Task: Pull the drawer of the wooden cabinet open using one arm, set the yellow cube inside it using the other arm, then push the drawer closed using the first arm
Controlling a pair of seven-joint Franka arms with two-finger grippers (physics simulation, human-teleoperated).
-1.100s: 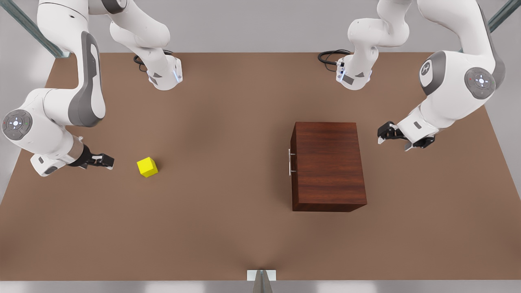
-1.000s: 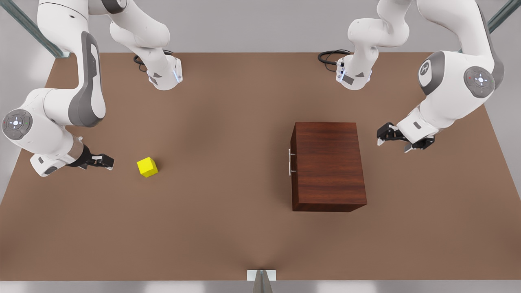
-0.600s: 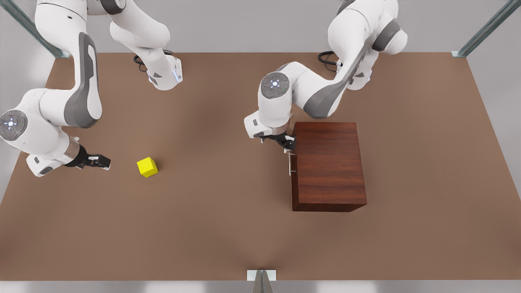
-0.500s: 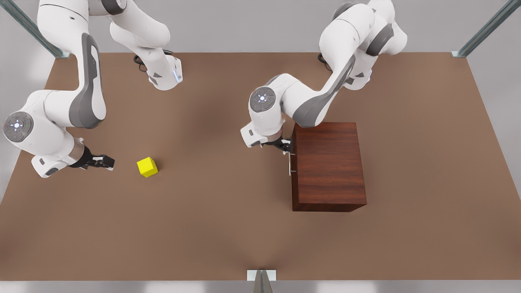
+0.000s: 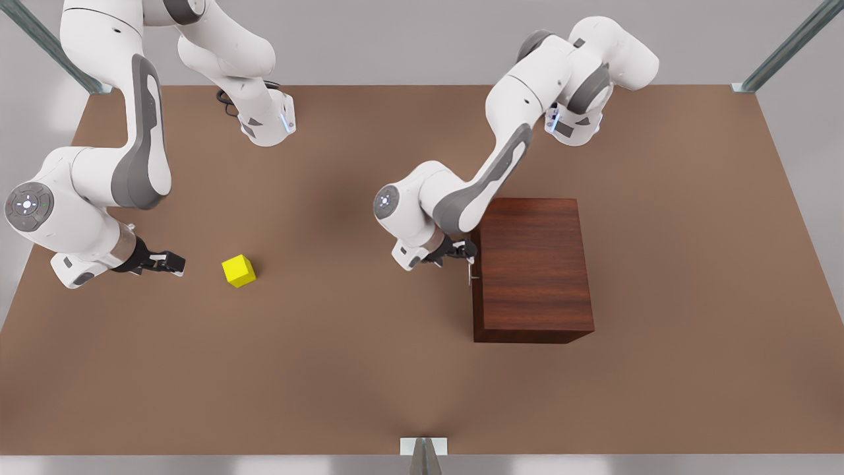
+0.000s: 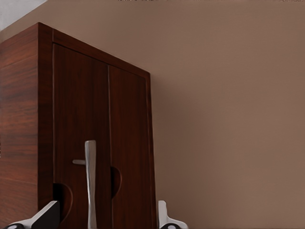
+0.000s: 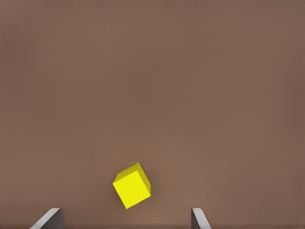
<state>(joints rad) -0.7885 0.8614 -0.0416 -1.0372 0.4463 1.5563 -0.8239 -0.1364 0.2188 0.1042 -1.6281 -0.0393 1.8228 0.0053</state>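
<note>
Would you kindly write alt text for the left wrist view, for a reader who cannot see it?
The left end effector, fingers open, straddles the slim silver bar handle on the closed drawer of the dark wooden cabinet. The brown table lies behind.

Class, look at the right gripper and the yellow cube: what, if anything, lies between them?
Nothing: in the front view only bare brown table separates the open right gripper from the yellow cube.
</note>
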